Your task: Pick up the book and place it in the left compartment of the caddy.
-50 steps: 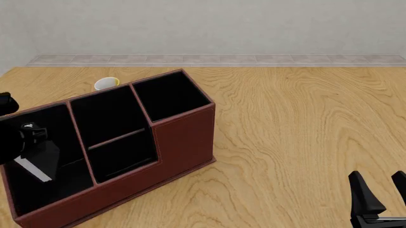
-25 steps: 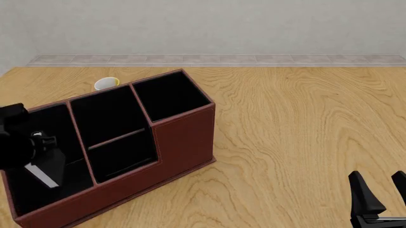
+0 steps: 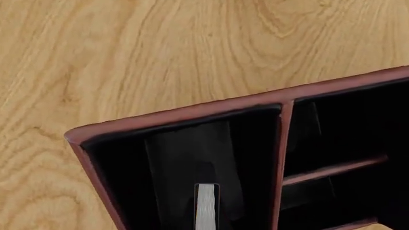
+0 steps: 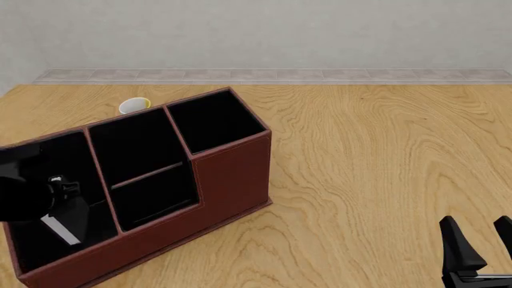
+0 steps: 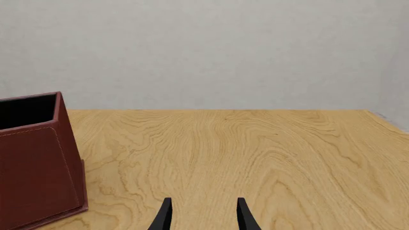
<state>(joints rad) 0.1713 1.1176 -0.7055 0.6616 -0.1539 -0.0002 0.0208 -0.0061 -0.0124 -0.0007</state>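
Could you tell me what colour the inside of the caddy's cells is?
Black inside, against the reddish-brown outer walls of the caddy; the front view shows it best.

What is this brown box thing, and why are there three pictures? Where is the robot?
These are computer-made pictures of a robot with two arms at a wooden table. One camera looks down from above; two little cameras ride on the arms.

The brown box is a caddy, a desk tidy with four black cells. The left gripper is the dark shape reaching into the left compartment. There you see the book, thin and black with a white page edge. I cannot tell whether the fingers grip it.

The right gripper waits with its two fingers apart, holding nothing. A small white cup stands behind the caddy.
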